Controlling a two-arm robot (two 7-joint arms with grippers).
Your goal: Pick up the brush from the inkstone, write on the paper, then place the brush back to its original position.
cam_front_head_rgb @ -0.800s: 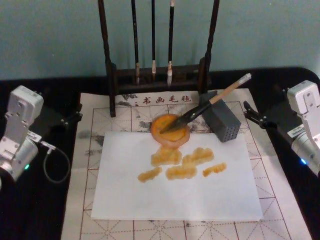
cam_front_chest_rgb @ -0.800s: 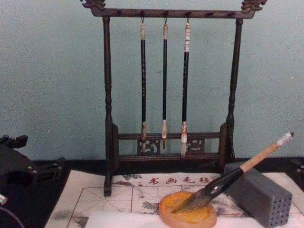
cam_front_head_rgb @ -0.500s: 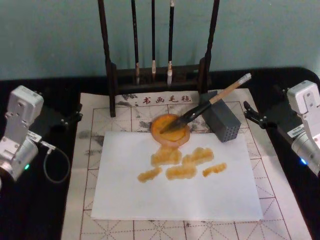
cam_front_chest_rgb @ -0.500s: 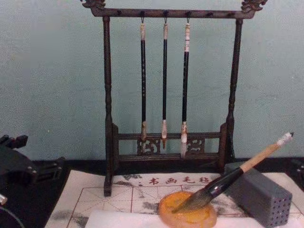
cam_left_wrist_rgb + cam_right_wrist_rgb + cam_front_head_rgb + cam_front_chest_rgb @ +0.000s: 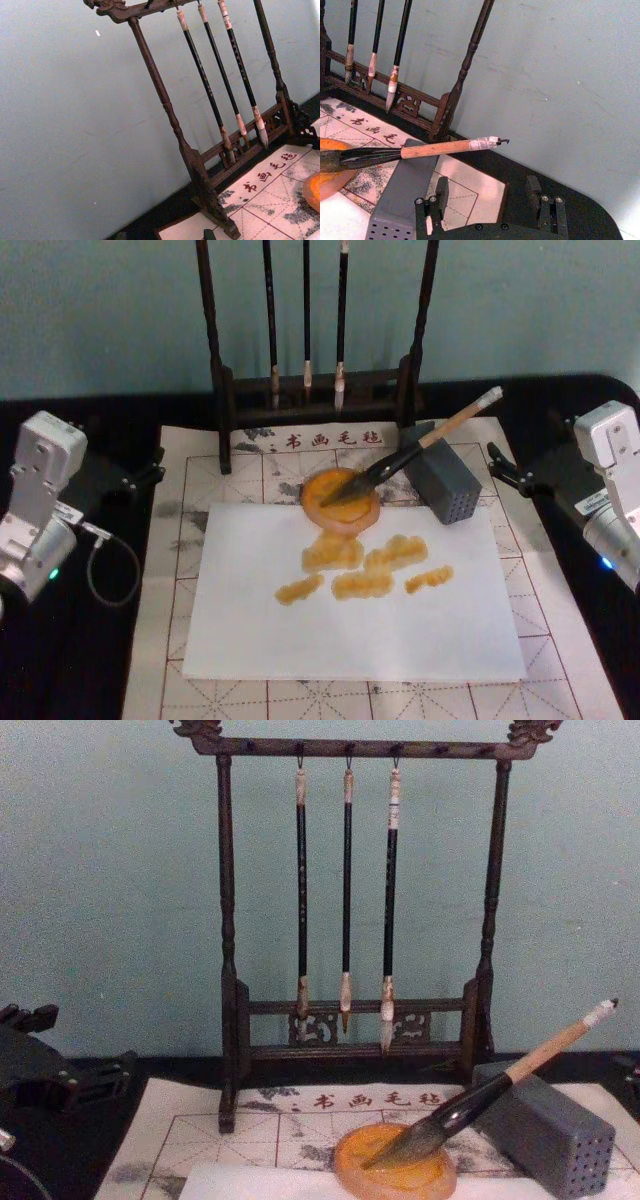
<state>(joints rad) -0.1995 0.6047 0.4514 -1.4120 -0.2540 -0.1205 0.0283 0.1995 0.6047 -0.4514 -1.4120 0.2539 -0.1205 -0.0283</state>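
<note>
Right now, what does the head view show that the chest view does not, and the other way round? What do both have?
The head view adds the amber strokes across the paper and the near grid of the mat. The chest view adds the rack's top bar, where the three thin brushes hang. Both show the brush with its tuft in the inkstone and its handle resting on the grey block. Both arms are parked: the left gripper left of the mat, the right gripper right of it.

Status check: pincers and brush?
Left pincer parked left. Right pincer open, empty, parked right. Brush tuft in inkstone, handle across grey block. Paper carries amber strokes; handle unobstructed.
</note>
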